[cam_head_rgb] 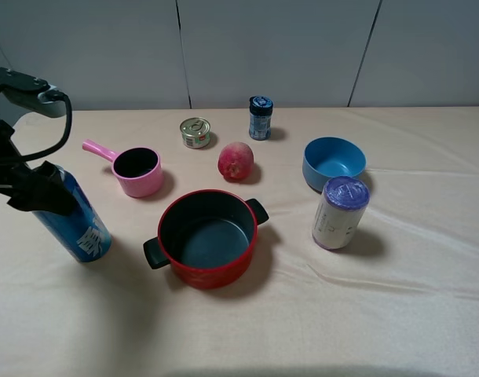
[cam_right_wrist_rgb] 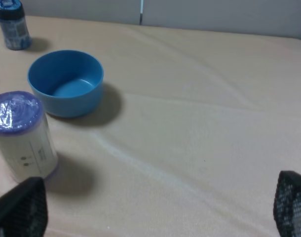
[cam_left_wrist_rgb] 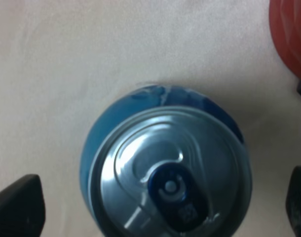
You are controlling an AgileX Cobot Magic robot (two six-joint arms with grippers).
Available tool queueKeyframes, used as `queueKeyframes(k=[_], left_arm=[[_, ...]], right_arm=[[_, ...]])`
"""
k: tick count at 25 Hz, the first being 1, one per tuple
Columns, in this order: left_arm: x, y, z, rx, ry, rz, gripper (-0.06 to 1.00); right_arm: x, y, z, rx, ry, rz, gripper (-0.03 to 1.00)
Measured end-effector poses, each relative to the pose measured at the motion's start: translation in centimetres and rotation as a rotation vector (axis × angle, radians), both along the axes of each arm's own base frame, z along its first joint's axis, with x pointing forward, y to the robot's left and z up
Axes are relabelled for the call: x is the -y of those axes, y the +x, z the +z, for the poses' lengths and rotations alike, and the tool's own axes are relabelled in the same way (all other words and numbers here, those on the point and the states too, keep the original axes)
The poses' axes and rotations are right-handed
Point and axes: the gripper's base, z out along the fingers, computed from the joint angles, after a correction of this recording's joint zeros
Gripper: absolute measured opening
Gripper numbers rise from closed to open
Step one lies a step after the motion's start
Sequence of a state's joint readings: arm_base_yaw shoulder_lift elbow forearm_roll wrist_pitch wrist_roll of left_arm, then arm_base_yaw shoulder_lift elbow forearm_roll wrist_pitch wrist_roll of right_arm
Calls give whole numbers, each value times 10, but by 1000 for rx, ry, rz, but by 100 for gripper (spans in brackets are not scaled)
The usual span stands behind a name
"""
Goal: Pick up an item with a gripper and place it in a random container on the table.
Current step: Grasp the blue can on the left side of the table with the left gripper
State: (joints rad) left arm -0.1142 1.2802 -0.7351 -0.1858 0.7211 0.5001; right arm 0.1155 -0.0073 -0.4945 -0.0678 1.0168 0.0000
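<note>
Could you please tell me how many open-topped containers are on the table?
3: a pink handled cup at the left, a red pot in the middle front, and a light-blue bowl at the right. None seems hidden.

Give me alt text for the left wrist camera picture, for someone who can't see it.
A blue drink can, seen from straight above with its silver top showing, stands on the beige tablecloth between the dark fingertips of the open left gripper, with cloth visible on both sides. The red pot shows at one edge.
</note>
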Motion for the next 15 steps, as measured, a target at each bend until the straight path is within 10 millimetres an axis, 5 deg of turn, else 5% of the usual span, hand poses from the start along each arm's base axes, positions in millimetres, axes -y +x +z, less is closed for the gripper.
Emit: queueKeyframes(k=[15], left_arm=[[1,9,-17,-62,12,-10,99]], right_arm=[[0,0,0,0,0,0,69]])
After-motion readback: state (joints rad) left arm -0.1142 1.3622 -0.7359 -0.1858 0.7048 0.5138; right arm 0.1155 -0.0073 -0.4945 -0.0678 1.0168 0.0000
